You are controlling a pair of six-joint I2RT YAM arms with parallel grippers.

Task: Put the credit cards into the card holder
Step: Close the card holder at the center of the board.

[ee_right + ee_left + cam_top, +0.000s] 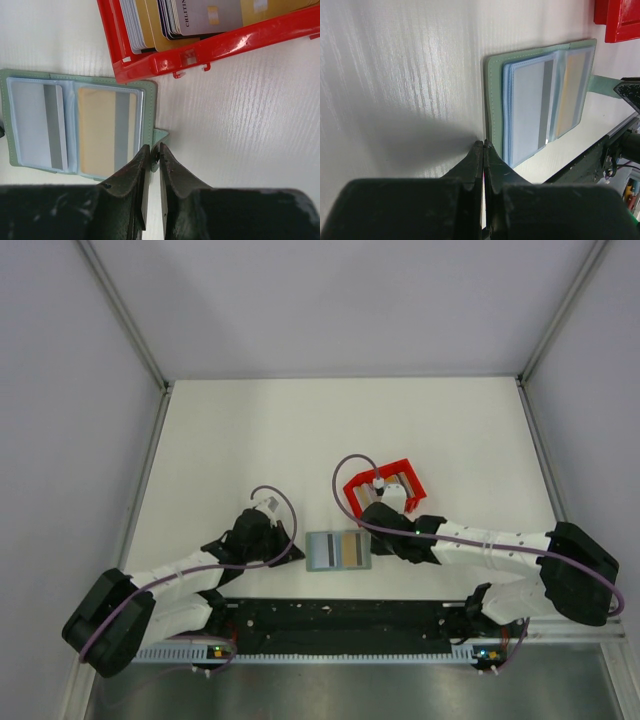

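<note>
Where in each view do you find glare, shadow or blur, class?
Left wrist view: a soft grey shadow lies on the table beside the blurred left gripper; the card holder is sharper. Right wrist view: white glints on the red bin rim; the right gripper is out of focus. Top view: flat, even light.

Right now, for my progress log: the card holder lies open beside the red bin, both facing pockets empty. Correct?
No. The card holder lies open beside the red bin, but both facing pockets are filled: one holds a whitish card, the other a tan card, as the right wrist view shows.
</note>
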